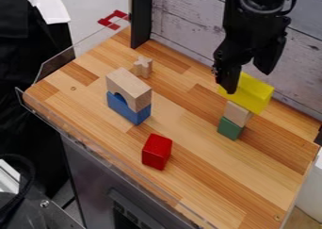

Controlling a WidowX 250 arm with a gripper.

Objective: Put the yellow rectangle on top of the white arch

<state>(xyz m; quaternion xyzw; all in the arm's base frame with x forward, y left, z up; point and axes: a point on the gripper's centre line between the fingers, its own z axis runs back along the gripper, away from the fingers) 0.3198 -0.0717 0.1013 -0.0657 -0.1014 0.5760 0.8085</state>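
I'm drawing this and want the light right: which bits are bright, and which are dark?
In the camera view, the red block has a brighter top and darker sides; the pale wooden arch is lightest on top, too; the yellow block looks bright; the black gripper is so dark that its small parts are hard to pick out.

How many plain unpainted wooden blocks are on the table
3: the arch on top of the blue block, the small block between the yellow block and the green block, and the cross-shaped one behind the arch. Another could be hidden behind the yellow block.
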